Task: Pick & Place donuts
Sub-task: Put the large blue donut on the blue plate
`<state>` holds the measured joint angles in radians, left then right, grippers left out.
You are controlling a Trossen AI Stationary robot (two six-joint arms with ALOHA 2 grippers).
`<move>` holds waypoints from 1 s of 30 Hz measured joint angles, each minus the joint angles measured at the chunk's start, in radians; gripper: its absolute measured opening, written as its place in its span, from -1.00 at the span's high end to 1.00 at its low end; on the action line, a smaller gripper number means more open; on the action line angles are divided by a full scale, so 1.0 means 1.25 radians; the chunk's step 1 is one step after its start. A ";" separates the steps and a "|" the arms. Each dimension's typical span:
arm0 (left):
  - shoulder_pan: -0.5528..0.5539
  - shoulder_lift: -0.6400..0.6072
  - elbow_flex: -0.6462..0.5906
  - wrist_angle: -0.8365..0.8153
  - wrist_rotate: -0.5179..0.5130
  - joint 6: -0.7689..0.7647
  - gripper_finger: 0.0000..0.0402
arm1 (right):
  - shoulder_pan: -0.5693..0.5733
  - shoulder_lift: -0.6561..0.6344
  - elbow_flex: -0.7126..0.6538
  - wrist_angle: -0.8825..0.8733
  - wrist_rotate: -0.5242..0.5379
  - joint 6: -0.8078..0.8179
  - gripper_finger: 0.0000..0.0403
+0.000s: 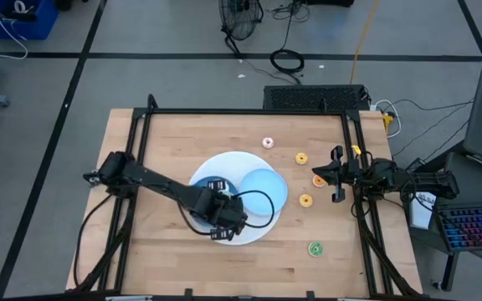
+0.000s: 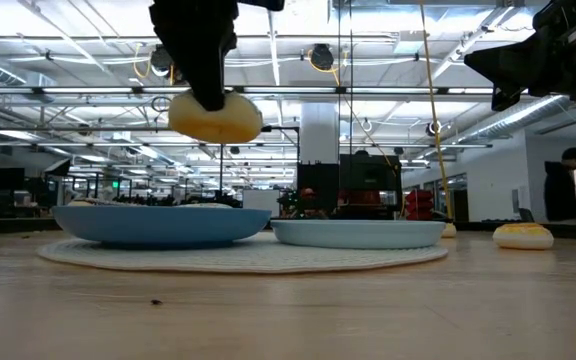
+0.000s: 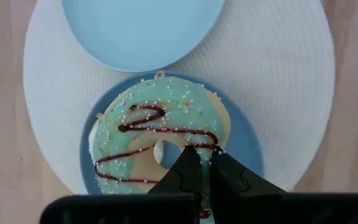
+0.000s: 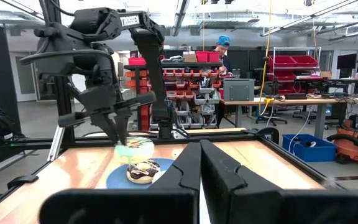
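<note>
My left gripper [image 3: 204, 155] is shut on a green-iced donut [image 3: 160, 127] with a dark drizzle. It holds the donut in the air over the darker blue plate [image 3: 247, 149]; the low view shows the donut [image 2: 215, 117] well above that plate [image 2: 158, 222]. In the right wrist view a chocolate-brown donut [image 4: 143, 171] lies flat on the plate, beneath the held one. Several tiny donuts lie flat on the wood at the right: pink [image 1: 268, 142], orange [image 1: 301, 157], yellow [image 1: 306, 201], green [image 1: 315, 248]. My right gripper [image 1: 335, 176] waits shut at the table's right edge. My left gripper pinches the donut's ring [image 3: 207, 146] between its two fingers. One finger [image 3: 188, 163] is at the hole and the other [image 3: 229, 171] at the outer edge. The fingers come steeply from above. The donut hangs lifted clear of the plate, iced face up and slightly tilted.
A round white mat [image 1: 245, 234] at mid-table carries the darker blue plate [image 1: 212, 182] and a lighter blue plate [image 1: 264, 188] beside it. A black frame rail [image 1: 354, 167] borders the table. A person stands far off in the room behind.
</note>
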<state>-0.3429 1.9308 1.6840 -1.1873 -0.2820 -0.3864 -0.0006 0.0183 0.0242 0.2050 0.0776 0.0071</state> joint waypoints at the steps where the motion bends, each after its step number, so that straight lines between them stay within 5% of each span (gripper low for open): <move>1: 0.003 0.000 -0.001 0.001 -0.004 0.000 0.94 | 0.000 0.000 0.000 0.000 0.000 0.000 1.00; 20: 0.043 -0.001 -0.217 0.218 0.065 -0.005 0.95 | 0.000 0.000 0.000 0.000 0.000 0.000 1.00; 30: 0.043 -0.001 -0.251 0.266 0.093 -0.043 0.66 | 0.000 0.000 0.000 0.000 0.000 0.000 1.00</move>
<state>-0.2893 1.9297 1.3706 -0.8551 -0.1652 -0.4398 -0.0002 0.0181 0.0240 0.2050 0.0776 0.0071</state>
